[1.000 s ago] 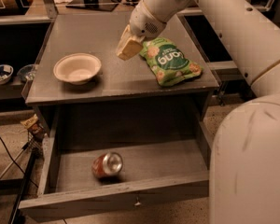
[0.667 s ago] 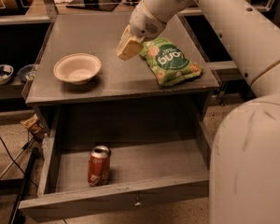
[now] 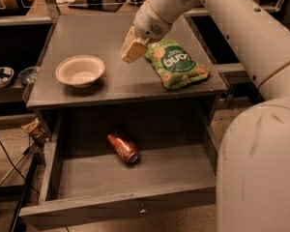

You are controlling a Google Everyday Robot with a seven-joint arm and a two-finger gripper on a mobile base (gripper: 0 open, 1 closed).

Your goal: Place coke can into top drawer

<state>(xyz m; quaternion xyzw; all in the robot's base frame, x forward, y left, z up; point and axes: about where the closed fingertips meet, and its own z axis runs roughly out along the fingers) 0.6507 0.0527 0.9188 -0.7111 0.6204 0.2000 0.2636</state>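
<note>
The coke can [image 3: 123,148], red with a silver end, lies on its side inside the open top drawer [image 3: 130,204], near the middle of the drawer floor. The drawer is pulled far out, with a small metal knob on its front panel. My gripper [image 3: 132,49] is up over the tabletop, between the bowl and the green snack bag, well above and behind the can. It holds nothing that I can see.
A white bowl [image 3: 80,71] sits on the grey tabletop [image 3: 111,88] at the left. A green snack bag [image 3: 176,63] lies at the right. My large white arm fills the right side. Small bowls [image 3: 1,76] sit on a lower shelf at far left.
The can has rolled inside the drawer, from the front left towards the back, and now lies turned at an angle. The gripper has stayed over the tabletop.
</note>
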